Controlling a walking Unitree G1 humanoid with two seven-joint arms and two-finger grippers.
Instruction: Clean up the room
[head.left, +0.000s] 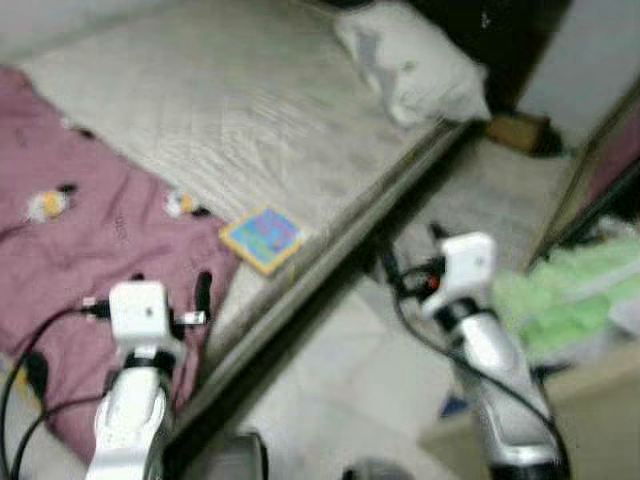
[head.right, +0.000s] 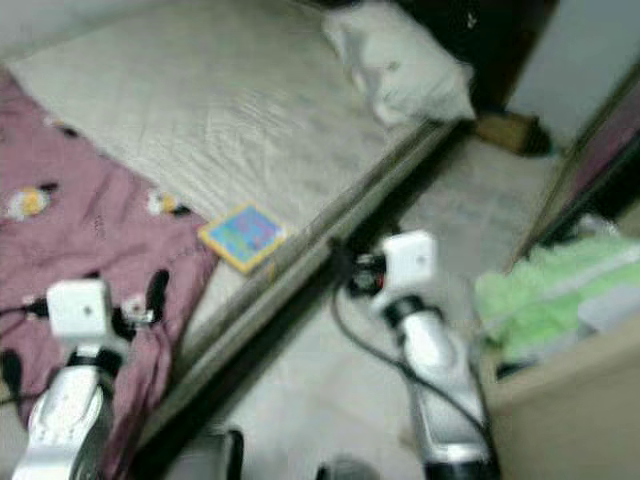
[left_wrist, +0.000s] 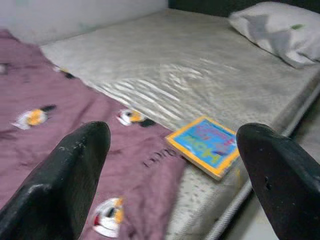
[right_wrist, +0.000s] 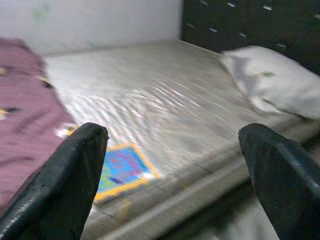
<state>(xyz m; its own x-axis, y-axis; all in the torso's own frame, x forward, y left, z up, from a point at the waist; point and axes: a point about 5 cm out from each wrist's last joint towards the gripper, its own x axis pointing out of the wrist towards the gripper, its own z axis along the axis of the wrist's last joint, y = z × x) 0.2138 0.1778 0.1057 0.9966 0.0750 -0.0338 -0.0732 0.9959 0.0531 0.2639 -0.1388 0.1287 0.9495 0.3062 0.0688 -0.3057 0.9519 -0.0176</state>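
The pale quilted mattress carries a crumpled mauve blanket, a white pillow and, at its near edge, a small yellow-bordered blue book, likely the pickup, so the left gripper and right gripper face it, fingers spread and empty.

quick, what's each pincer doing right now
left pincer: open, holding nothing, over the purple blanket near the book.
right pincer: open, holding nothing.

A bedroom with a low bed along a pale wall.
A quilted grey mattress is lying beside a pale tiled floor, with a dark panelled headboard standing behind it.
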